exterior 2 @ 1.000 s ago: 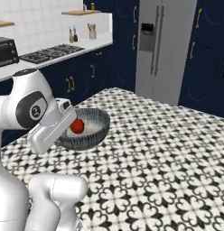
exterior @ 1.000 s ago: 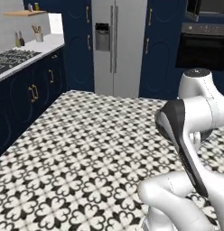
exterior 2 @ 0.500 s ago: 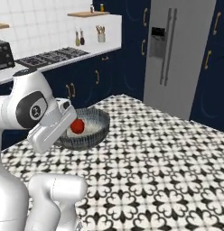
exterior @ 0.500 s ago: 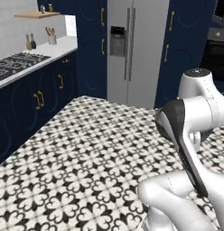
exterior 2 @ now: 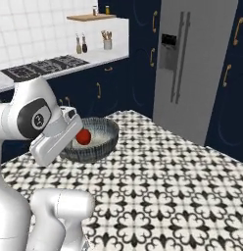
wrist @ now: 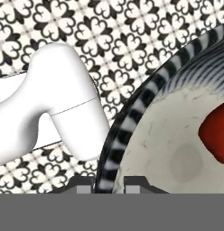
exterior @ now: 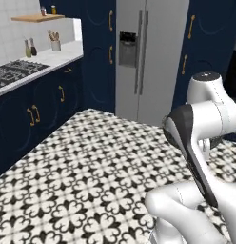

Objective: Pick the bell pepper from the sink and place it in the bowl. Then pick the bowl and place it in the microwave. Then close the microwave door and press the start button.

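The bell pepper (exterior 2: 83, 137) lies inside the bowl (exterior 2: 101, 145), so the first step looks done. The bowl hangs above the patterned floor (exterior 2: 182, 196), carried by the gripper (wrist: 109, 182): in the hand view the jaws stand narrowly apart, one on each side of the ribbed rim, clamped on it. Ahead stand a grey fridge (exterior 2: 194, 68) and navy cabinets (exterior: 98, 52). Still left, I judge: setting the bowl in the microwave, closing its door, pressing start.
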Available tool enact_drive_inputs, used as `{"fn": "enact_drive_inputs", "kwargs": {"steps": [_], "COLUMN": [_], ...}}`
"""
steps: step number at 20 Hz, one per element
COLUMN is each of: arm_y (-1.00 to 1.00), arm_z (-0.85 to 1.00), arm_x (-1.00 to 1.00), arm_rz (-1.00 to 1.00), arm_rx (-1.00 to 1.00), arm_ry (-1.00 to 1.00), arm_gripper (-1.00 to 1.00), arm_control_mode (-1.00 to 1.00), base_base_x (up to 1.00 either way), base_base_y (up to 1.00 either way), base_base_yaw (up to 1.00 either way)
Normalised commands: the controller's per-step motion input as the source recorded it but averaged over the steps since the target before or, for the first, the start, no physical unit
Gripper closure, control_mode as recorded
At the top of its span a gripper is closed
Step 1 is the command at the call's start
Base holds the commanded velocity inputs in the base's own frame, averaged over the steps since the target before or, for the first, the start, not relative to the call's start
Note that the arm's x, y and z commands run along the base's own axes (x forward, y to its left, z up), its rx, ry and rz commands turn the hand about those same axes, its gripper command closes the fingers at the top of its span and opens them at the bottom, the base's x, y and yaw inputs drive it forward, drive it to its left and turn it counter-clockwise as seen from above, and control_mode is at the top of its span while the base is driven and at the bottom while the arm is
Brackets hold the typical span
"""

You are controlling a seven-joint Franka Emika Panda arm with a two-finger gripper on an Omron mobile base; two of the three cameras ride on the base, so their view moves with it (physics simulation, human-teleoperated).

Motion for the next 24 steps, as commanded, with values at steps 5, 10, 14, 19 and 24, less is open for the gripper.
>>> {"fn": "enact_drive_inputs", "kwargs": {"steps": [5,10,14,19,24], "arm_y": [0.00,0.00,0.00,0.00,0.00], "arm_z": [0.00,0.00,0.00,0.00,0.00], "arm_x": [0.00,0.00,0.00,0.00,0.00], "arm_rz": [0.00,0.00,0.00,0.00,0.00], "arm_rx": [0.00,0.00,0.00,0.00,0.00], "arm_ry": [0.00,0.00,0.00,0.00,0.00], "arm_gripper": [1.00,1.00,1.00,1.00,1.00], "arm_control_mode": [1.00,1.00,1.00,1.00,1.00], "base_base_x": [0.25,0.01,0.00,0.00,0.00], "base_base_y": [-1.00,-1.00,-1.00,-1.00,-1.00], "base_base_yaw": [0.08,0.06,0.03,0.02,0.03]}}
